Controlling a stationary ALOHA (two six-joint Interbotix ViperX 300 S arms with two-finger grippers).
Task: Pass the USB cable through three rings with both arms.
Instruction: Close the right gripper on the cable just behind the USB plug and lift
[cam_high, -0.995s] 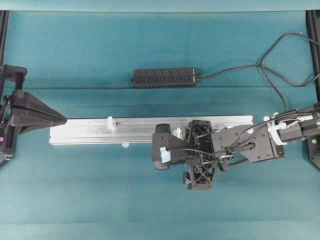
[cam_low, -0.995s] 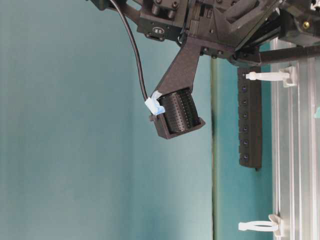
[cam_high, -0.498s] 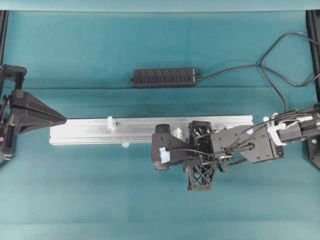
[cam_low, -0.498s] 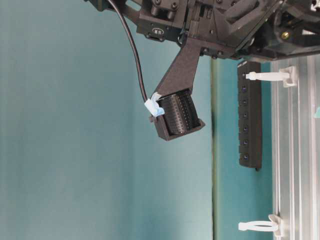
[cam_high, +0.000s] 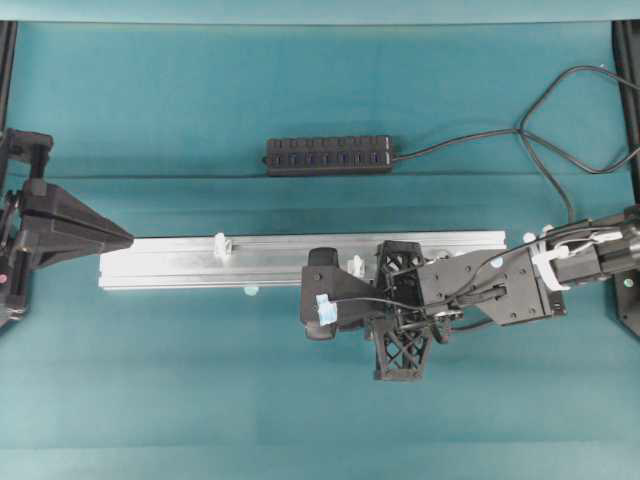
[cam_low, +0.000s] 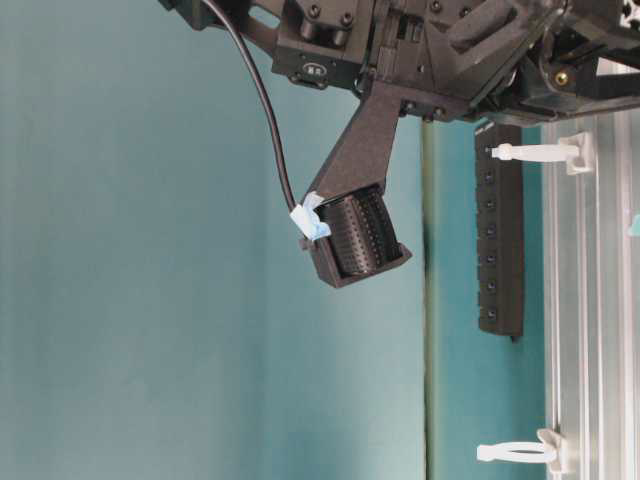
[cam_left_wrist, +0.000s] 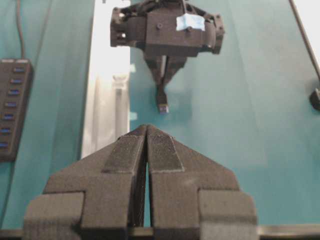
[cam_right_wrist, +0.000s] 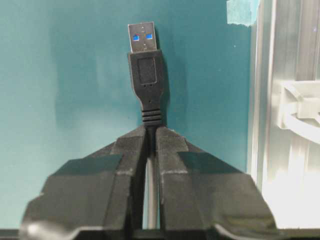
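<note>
In the right wrist view my right gripper (cam_right_wrist: 151, 131) is shut on the USB cable just behind its black plug (cam_right_wrist: 145, 75). The silver tip points away over bare mat. The aluminium rail (cam_right_wrist: 262, 100) runs along the right, with one whitish ring (cam_right_wrist: 300, 112) on it. From above, the right arm (cam_high: 480, 285) lies over the rail's middle, beside a ring (cam_high: 355, 266). Another ring (cam_high: 221, 245) stands further left. My left gripper (cam_high: 125, 239) is shut and empty at the rail's left end. From it I see the plug (cam_left_wrist: 162, 102) hanging ahead.
A black multi-port hub (cam_high: 329, 155) lies behind the rail, and its cable (cam_high: 560, 110) loops to the back right. Pale teal tabs (cam_right_wrist: 242, 11) stick out along the rail's edge. Teal mat covers the whole table.
The right gripper's jaws have closed onto the USB cable and the arm has edged slightly left. The left arm has not moved.
</note>
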